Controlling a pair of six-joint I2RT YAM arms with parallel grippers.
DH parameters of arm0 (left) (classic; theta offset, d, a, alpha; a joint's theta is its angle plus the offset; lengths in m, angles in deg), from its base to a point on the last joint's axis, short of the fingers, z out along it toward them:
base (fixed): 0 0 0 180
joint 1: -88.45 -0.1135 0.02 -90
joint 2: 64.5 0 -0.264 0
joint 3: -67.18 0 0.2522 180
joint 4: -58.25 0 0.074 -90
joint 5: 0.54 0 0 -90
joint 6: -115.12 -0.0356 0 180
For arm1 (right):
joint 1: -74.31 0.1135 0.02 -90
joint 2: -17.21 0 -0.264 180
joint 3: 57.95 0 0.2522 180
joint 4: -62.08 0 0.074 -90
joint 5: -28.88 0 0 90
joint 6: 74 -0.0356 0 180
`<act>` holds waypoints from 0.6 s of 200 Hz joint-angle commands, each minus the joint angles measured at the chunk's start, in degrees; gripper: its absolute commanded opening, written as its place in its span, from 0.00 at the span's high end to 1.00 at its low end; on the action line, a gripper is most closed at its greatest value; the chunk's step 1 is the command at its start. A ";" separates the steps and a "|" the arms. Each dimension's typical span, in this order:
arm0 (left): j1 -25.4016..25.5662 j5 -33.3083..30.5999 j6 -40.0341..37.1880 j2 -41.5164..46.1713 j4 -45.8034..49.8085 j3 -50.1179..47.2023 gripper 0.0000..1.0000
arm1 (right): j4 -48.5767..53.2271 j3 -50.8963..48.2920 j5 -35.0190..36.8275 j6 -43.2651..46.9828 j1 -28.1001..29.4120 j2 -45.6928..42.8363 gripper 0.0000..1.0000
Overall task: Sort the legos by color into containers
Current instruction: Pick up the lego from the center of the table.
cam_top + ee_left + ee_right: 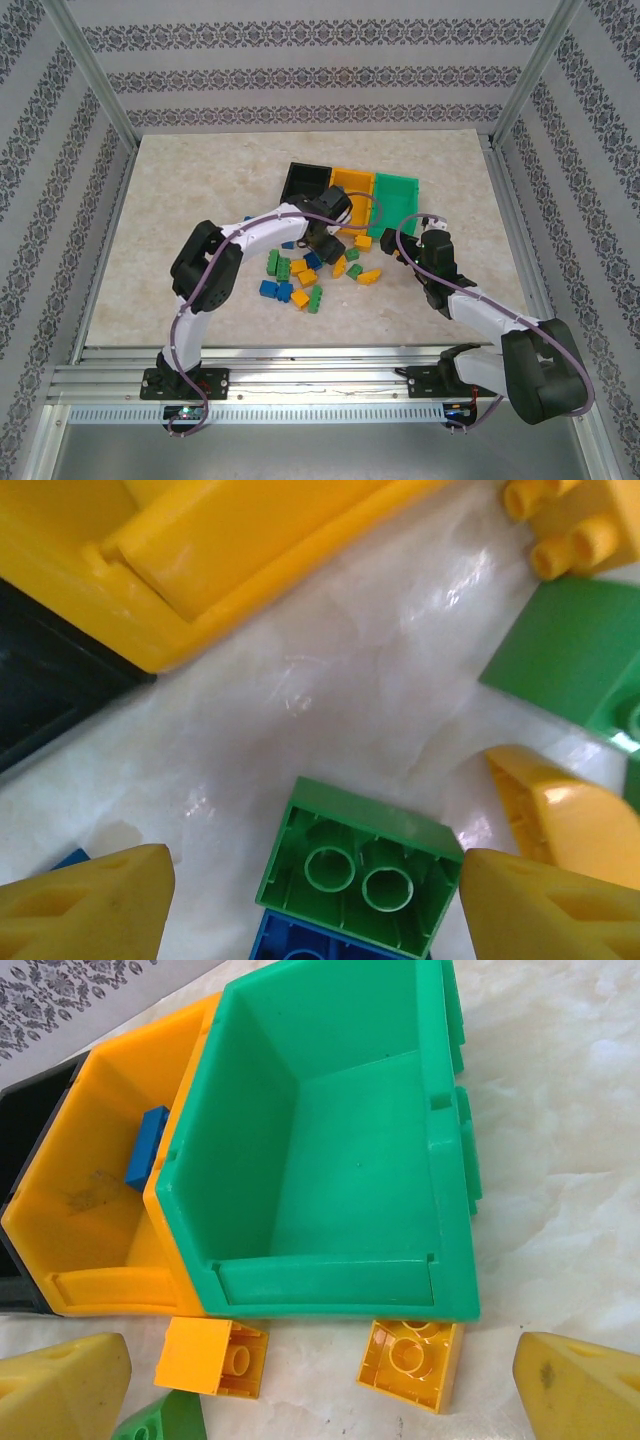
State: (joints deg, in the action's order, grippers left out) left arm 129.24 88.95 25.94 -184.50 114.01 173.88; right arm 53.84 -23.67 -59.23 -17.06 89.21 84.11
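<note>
The three joined containers stand at mid-table: black bin [305, 180], orange-yellow bin [352, 188], green bin [395, 195]. Legos in blue, green and yellow lie scattered in front of them [300, 280]. My left gripper [322, 243] [315, 910] is open low over the pile, straddling an upside-down green brick [360, 865] that touches a blue brick [330, 945]. My right gripper [410, 238] [320, 1400] is open just before the green bin [330, 1150], which is empty. Two yellow bricks [212, 1357] [410, 1360] lie at the bin fronts. A blue brick [148, 1145] lies inside the orange-yellow bin [100, 1210].
In the left wrist view the orange-yellow bin's corner [230, 550] and the black bin [40, 690] are close ahead. A green brick [580, 660] and yellow bricks [570, 525] [560, 815] crowd the right. Metal frame posts and patterned walls surround the marble tabletop [180, 200].
</note>
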 commanded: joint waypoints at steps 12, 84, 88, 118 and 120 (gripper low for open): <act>-0.10 0.49 -3.11 -3.20 4.24 3.14 0.26 | -0.37 0.49 0.59 0.53 0.30 -1.05 0.02; -0.18 2.54 -2.27 -5.57 3.93 2.99 0.40 | -0.16 0.32 0.87 0.57 0.18 -1.51 0.02; -0.15 2.46 -2.23 -5.47 3.81 2.70 0.40 | -0.16 0.32 0.84 0.52 0.16 -1.60 0.02; -0.12 1.73 -1.96 -4.56 2.74 1.36 0.35 | -0.26 0.06 0.78 0.47 0.18 -2.12 0.02; -0.15 1.63 -1.96 -4.59 2.80 1.36 0.35 | -0.29 0.05 0.82 0.46 0.17 -2.03 0.02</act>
State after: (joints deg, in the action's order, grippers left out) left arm 129.20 91.13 24.06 -188.24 114.95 176.81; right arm 53.84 -23.67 -59.23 -17.06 89.21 83.34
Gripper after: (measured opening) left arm 0.629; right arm 0.982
